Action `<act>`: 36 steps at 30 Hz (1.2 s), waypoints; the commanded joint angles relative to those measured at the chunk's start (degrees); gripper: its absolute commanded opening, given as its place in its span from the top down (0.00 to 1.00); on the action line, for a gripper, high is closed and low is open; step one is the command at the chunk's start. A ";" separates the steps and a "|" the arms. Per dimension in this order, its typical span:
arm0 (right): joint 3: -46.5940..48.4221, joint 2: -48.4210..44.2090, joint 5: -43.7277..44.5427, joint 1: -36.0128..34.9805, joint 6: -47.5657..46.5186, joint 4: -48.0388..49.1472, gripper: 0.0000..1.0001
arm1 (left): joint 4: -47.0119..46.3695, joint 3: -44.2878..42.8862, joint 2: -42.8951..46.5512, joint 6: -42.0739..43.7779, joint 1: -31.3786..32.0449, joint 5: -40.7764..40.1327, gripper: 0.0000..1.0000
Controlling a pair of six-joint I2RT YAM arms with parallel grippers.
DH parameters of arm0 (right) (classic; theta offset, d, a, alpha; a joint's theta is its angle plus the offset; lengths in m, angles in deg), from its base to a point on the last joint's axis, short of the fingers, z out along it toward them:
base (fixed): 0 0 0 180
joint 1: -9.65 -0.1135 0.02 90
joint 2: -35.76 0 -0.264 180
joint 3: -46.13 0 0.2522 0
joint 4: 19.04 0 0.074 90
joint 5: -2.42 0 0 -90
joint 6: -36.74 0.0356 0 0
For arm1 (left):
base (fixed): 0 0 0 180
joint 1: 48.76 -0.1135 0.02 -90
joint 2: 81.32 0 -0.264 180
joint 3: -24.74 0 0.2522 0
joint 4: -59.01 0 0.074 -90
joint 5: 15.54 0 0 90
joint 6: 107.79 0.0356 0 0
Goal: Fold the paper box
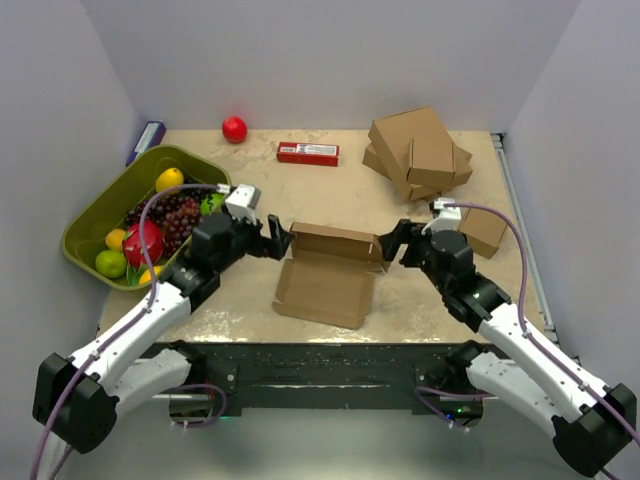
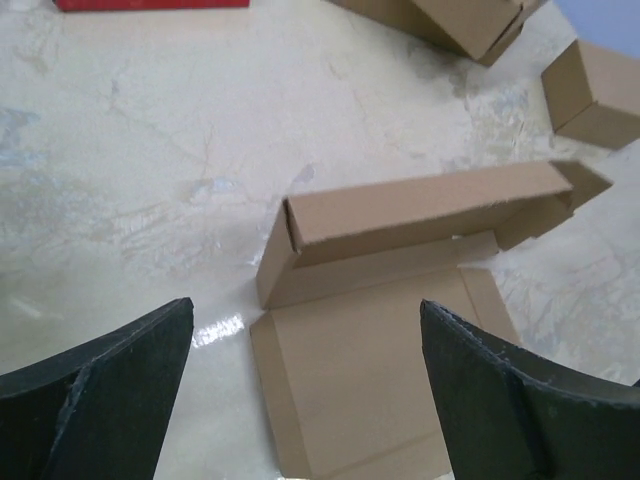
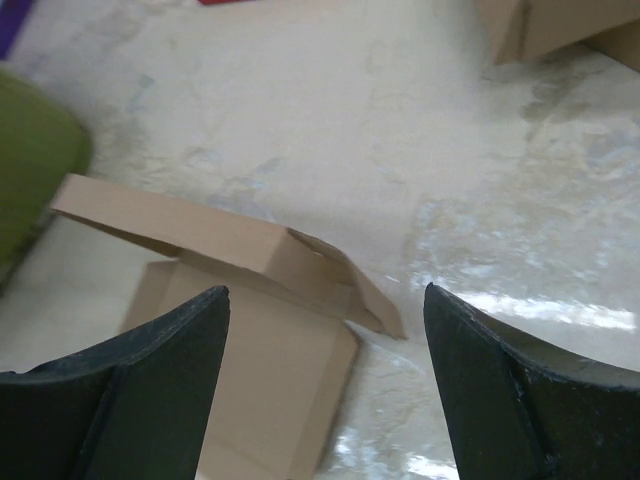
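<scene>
**A:** Where's the paper box (image 1: 328, 270) at right now?

**B:** Middle of the table (image 1: 330, 195), close to the near edge. The rear wall is folded up and the big panel lies flat toward the front, so I'd call it mid-fold.

**A:** Pincers?

**B:** Left gripper (image 1: 284, 240) and right gripper (image 1: 388, 246) are both spread wide, holding nothing, one at each end of that wall. Probably the end flaps get tucked in next. There's room to work, with the green basket (image 1: 100, 210) off left and a small box (image 1: 487, 230) near on the right.
</scene>
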 commanded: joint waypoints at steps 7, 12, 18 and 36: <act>9.28 8.46 -13.72 0.04 17.57 0.53 0.25 | 8.95 -18.32 -14.29 -0.14 -15.11 31.39 0.09; 9.55 11.45 -15.22 0.12 20.39 2.03 0.35 | 6.66 -17.62 -19.30 0.22 -15.20 33.85 0.15; 9.20 13.74 -12.59 0.13 20.13 2.03 0.46 | 3.59 -17.18 -22.12 0.13 -15.29 33.59 0.18; 9.90 16.99 -9.07 1.27 18.02 3.70 0.51 | -0.55 -18.05 -28.80 -1.54 -15.64 35.87 0.36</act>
